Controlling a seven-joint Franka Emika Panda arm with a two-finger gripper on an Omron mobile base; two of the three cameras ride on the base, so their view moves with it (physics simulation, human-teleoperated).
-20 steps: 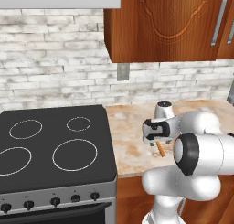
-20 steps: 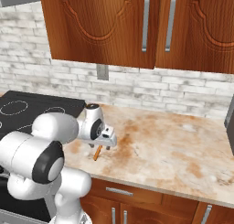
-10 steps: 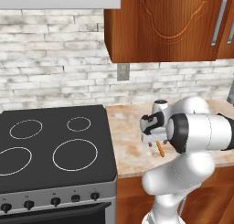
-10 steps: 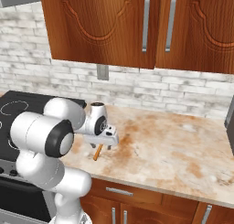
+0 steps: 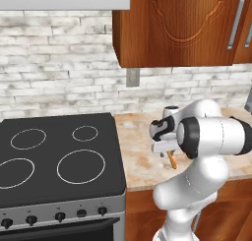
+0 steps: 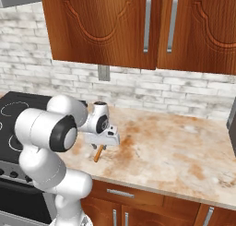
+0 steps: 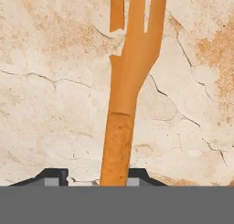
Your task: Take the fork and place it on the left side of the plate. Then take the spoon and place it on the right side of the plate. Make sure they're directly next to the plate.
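Observation:
The orange fork (image 7: 129, 72) lies flat on the speckled stone counter, tines pointing to the top of the hand view. Its handle runs down between my two dark fingertips (image 7: 137, 174). My gripper (image 7: 96, 175) straddles the handle: the right tip sits against it and a wide gap remains on the left, so the jaws are still open. From the base cameras the gripper (image 5: 166, 153) (image 6: 102, 145) points straight down at the counter, with the fork's handle end (image 5: 172, 160) (image 6: 97, 154) sticking out beneath it toward the counter's front. The spoon and the plate are out of view.
A black stove (image 5: 54, 161) adjoins the counter (image 6: 175, 146) on the left. Wooden cabinets (image 6: 138, 26) hang above, over a brick wall with an outlet (image 6: 103, 73). The counter's front edge runs close to the fork's handle end.
The fingers have drawn in from wide open toward the fork's handle. The arm's elbow has swung while the hand stayed low over the fork. The fork has not moved.

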